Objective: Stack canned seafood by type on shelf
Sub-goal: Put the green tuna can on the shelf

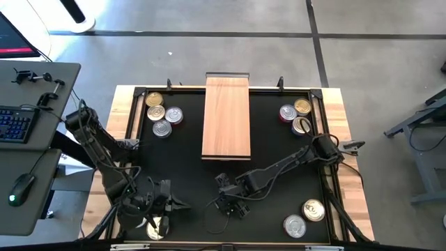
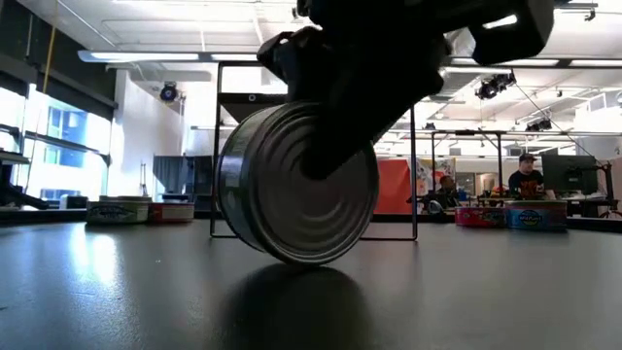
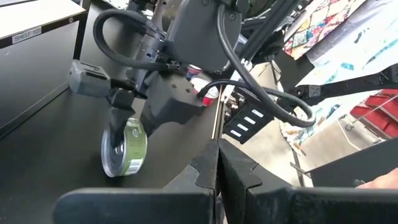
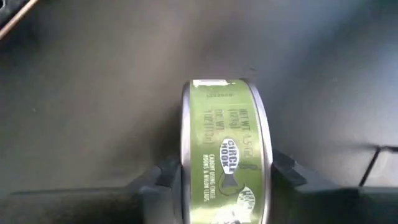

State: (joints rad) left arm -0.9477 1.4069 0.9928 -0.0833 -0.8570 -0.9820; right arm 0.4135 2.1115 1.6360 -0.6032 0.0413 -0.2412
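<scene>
My right gripper (image 1: 230,201) is shut on a round tin with a green side label (image 4: 227,149), near the middle of the mat's near half. The tin stands on edge in the low view (image 2: 296,185) and the left wrist view (image 3: 124,149). The light-wood shelf (image 1: 226,115) stands raised on its frame at the mat's far middle. Four tins (image 1: 162,115) sit on their bases left of it, three more (image 1: 296,115) to its right, and two (image 1: 306,216) at the near right. My left gripper (image 3: 217,165) is shut at the near left, beside another tin (image 1: 157,226). My right gripper pinches the green-labelled tin between its two fingers, one on each flat face. One finger (image 2: 335,136) crosses the ribbed face (image 2: 282,194). The fingers come from above, pointing down. The tin stands on edge with its lower rim (image 2: 301,261) at the mat; whether it touches, I cannot tell.
A black mat (image 1: 181,174) covers the table inside a raised frame (image 1: 327,125). Bare mat lies between the shelf and the held tin. A desk with keyboard and mouse (image 1: 21,125) stands off the table's left. People sit far back in the room (image 2: 525,180).
</scene>
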